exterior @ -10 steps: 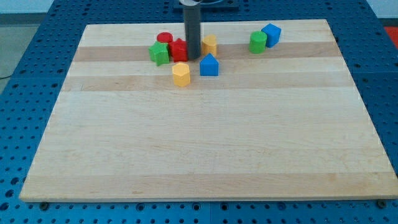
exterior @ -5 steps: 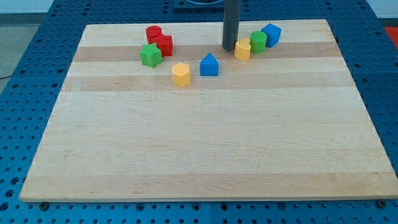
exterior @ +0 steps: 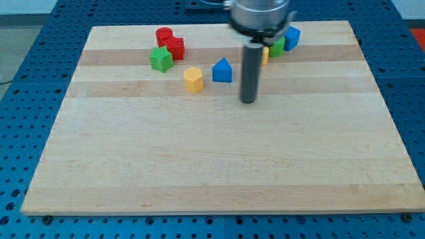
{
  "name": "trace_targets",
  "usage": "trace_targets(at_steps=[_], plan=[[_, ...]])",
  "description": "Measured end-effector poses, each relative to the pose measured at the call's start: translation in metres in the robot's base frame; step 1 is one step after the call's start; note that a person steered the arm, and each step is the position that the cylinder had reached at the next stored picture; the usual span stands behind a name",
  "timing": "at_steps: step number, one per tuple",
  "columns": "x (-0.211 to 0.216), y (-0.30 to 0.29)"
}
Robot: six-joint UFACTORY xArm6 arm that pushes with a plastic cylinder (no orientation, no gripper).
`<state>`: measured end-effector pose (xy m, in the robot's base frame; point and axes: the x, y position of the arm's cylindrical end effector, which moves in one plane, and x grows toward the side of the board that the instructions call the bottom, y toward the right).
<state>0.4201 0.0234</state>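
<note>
My tip (exterior: 248, 101) rests on the bare wood, below and to the right of the blue house-shaped block (exterior: 223, 70), which is the nearest block. It touches no block. A yellow hexagonal block (exterior: 193, 79) lies left of the blue one. Behind the rod, a second yellow block (exterior: 265, 54) is mostly hidden. Next to it sit a green block (exterior: 277, 44) and a blue block (exterior: 291, 36).
At the view's top left a red cylinder (exterior: 163, 34), a red block (exterior: 175, 47) and a green star-shaped block (exterior: 159, 58) form a cluster. The wooden board (exterior: 212, 159) lies on a blue perforated table.
The tip first pushed the yellow block rightward to the green and blue pair, and the red and green cluster shifted left. It has since moved down the view, away from the blocks.
</note>
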Motion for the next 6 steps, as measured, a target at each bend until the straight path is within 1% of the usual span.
trace_targets(at_steps=[2, 3, 5, 6], plan=[[0.0, -0.152], [-0.01, -0.172], [-0.03, -0.118], [-0.043, -0.115]])
